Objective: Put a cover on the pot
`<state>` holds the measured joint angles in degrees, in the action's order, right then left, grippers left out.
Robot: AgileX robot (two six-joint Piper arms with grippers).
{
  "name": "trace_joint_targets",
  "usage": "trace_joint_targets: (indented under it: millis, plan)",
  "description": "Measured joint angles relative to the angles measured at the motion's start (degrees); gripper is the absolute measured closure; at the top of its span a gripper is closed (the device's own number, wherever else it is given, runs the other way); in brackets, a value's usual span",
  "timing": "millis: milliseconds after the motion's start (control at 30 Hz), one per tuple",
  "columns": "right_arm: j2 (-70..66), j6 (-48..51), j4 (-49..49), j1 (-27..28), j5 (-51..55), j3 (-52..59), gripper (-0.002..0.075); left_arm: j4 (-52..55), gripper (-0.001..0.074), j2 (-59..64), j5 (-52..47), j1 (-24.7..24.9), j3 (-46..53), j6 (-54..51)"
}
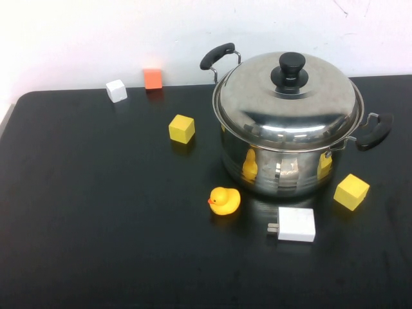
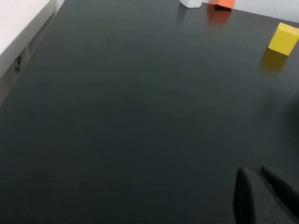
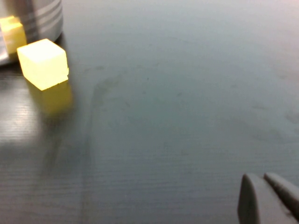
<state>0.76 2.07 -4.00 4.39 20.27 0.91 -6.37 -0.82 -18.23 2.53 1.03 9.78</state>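
Observation:
The large steel pot (image 1: 283, 172) stands at the right of the black table, with two black side handles. A domed steel lid (image 1: 302, 106) with a black knob (image 1: 290, 71) sits on its rim. Neither arm shows in the high view. In the left wrist view, my left gripper (image 2: 256, 171) hovers shut and empty over bare table, far from the pot. In the right wrist view, my right gripper (image 3: 259, 178) is shut and empty too, above the table, with the pot's base (image 3: 44, 18) some way ahead.
On the table lie a yellow duck (image 1: 224, 201), a white charger (image 1: 295, 224), a yellow cube (image 1: 181, 128) left of the pot, another yellow cube (image 1: 351, 191) at its right, a white cube (image 1: 116, 90) and an orange cube (image 1: 152, 78) at the back.

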Motion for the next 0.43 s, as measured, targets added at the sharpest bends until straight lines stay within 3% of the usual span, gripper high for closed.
trace_joint_targets:
  millis: [433]
  plan:
    - [0.0, 0.0, 0.0, 0.0, 0.0, 0.0, 0.0728, -0.3, 0.0736, 0.0, -0.1, 0.0, -0.1, -4.2]
